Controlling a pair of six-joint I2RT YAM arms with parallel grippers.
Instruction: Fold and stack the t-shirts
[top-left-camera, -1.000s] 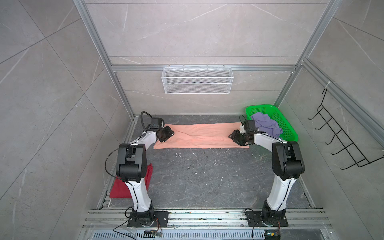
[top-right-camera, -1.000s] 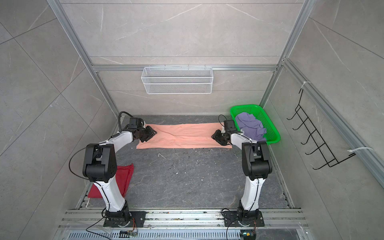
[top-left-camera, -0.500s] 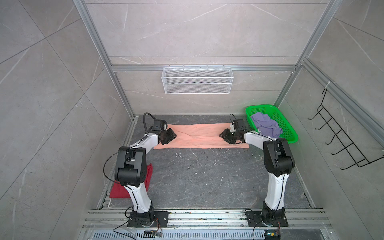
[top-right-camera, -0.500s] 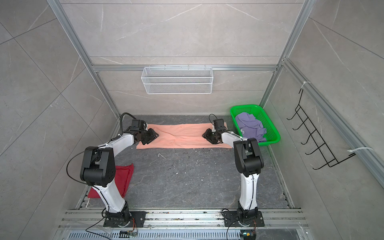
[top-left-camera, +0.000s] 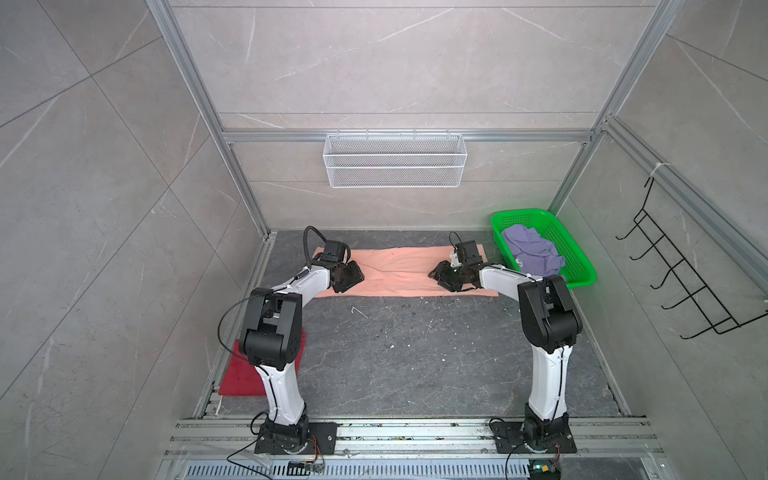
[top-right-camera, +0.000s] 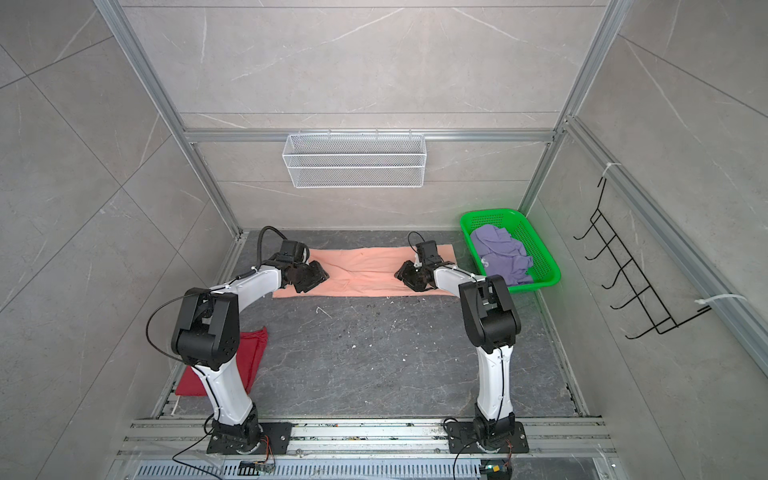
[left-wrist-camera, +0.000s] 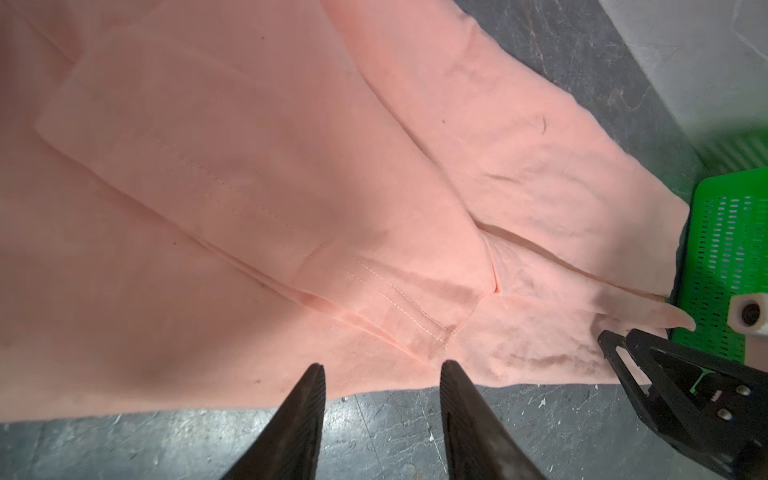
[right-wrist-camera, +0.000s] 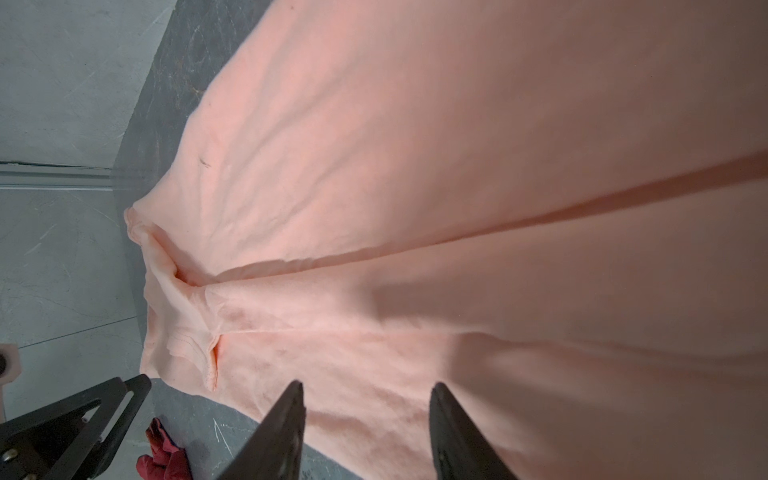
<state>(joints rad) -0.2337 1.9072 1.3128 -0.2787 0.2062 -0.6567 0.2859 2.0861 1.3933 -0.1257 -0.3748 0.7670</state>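
Peach t-shirt (top-left-camera: 399, 272) flat, left hand (top-left-camera: 356, 276), right hand (top-left-camera: 435, 276) over its ends

Left arm (top-left-camera: 286, 399), right arm (top-left-camera: 546, 382): white links, black joints, black bases. Black cable (top-left-camera: 219, 330) loops. Dark tapered fingers (left-wrist-camera: 299, 428); silver screws (left-wrist-camera: 742, 390).

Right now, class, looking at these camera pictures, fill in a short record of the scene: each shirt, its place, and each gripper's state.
peach t-shirt: long flat strip across the far side of the table, sleeve folded in
dark red t-shirt: near left table edge, partly behind the left arm
lavender t-shirt: crumpled in the green basket, far right
left gripper: open, over the peach strip's left end
right gripper: open, over its right end
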